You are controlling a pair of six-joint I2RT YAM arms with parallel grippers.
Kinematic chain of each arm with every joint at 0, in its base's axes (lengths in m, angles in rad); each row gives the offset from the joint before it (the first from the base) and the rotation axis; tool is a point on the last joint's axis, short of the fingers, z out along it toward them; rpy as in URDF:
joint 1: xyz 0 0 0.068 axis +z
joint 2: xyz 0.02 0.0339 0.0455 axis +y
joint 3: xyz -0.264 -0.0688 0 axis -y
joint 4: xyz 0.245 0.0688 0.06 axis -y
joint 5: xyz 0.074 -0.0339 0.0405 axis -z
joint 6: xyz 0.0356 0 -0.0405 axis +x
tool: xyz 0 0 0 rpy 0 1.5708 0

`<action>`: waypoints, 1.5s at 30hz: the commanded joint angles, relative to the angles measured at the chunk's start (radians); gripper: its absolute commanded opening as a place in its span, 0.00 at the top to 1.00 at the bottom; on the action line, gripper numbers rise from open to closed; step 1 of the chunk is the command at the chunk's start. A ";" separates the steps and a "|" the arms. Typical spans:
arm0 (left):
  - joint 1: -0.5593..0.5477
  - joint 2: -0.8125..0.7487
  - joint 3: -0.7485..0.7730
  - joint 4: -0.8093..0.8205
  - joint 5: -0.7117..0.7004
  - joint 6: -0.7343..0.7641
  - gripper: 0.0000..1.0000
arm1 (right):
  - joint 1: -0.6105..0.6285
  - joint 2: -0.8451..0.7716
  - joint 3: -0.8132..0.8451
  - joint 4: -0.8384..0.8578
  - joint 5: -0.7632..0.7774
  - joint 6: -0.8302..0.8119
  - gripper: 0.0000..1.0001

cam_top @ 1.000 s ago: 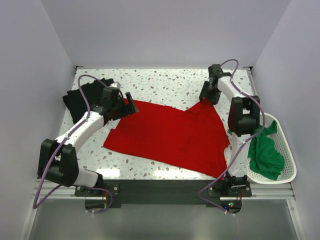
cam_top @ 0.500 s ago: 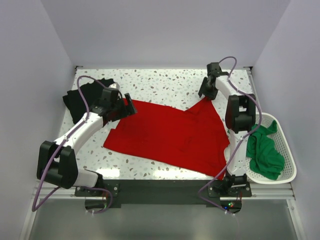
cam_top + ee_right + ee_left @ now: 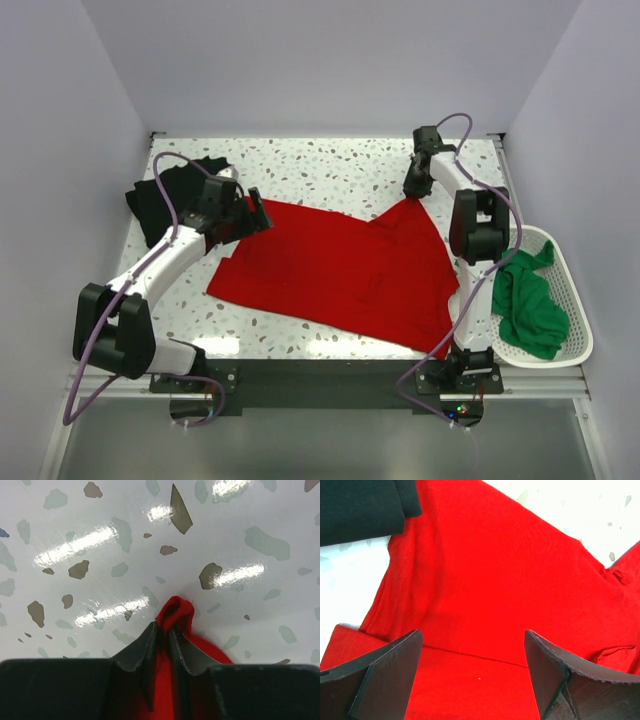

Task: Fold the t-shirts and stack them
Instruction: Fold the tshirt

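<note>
The red t-shirt [image 3: 340, 270] lies spread across the middle of the table [image 3: 320, 165], unmoved. The right gripper [image 3: 164, 630] has narrowed since a second ago and now pinches the shirt's far right corner. The left gripper [image 3: 472, 670] still hovers with jaws wide apart over the shirt's left edge, near the black t-shirt [image 3: 160, 195]. The green t-shirt [image 3: 530, 305] lies in the basket [image 3: 560, 262].

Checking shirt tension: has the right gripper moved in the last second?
Yes, slightly: the right gripper, pinching the red t-shirt, edged toward the far edge of the table, away from the basket.
</note>
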 commanded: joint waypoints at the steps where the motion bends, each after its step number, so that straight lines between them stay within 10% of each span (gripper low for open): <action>1: 0.004 -0.032 -0.013 -0.003 -0.020 0.007 0.12 | -0.005 0.017 0.047 0.002 0.021 -0.004 0.84; 8: 0.004 -0.016 0.001 -0.012 -0.056 0.047 0.12 | -0.008 -0.020 0.066 -0.082 0.106 -0.013 1.00; 31: 0.002 0.384 0.359 -0.007 -0.120 0.225 0.14 | -0.100 -0.156 -0.074 -0.191 0.226 -0.043 1.00; 45: 0.007 0.671 0.599 0.092 -0.269 0.297 0.46 | -0.100 -0.198 -0.123 -0.200 0.170 -0.038 1.00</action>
